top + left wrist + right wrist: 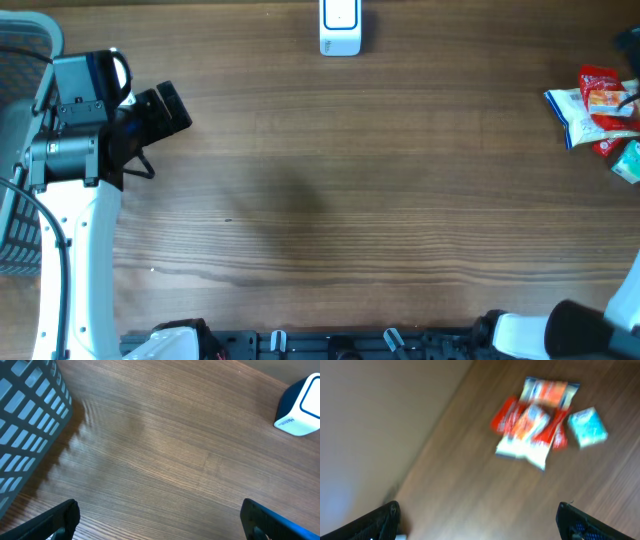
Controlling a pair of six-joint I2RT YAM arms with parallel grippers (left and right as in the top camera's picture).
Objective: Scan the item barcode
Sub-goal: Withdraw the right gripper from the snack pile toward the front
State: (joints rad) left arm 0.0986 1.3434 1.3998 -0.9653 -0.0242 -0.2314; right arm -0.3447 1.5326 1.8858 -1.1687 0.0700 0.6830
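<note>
Overhead: the scanner (340, 28) stands at the centre of the far edge of the bench (320, 200). The snack packets (598, 108) lie at the right edge. The left fingers (165, 108) hover near the basket (15, 150).

Left wrist: left fingers spread wide, empty. Basket upper left, scanner upper right.

Right wrist: right fingers (380, 520) spread wide, holding nothing. The snack packets, blurred, lie ahead on the bench, apart from the fingers.

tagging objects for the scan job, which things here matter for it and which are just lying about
For the job: barcode scanner, pile of snack packets, small teal packet.
Lying about: mesh basket, as far as these views show.
</note>
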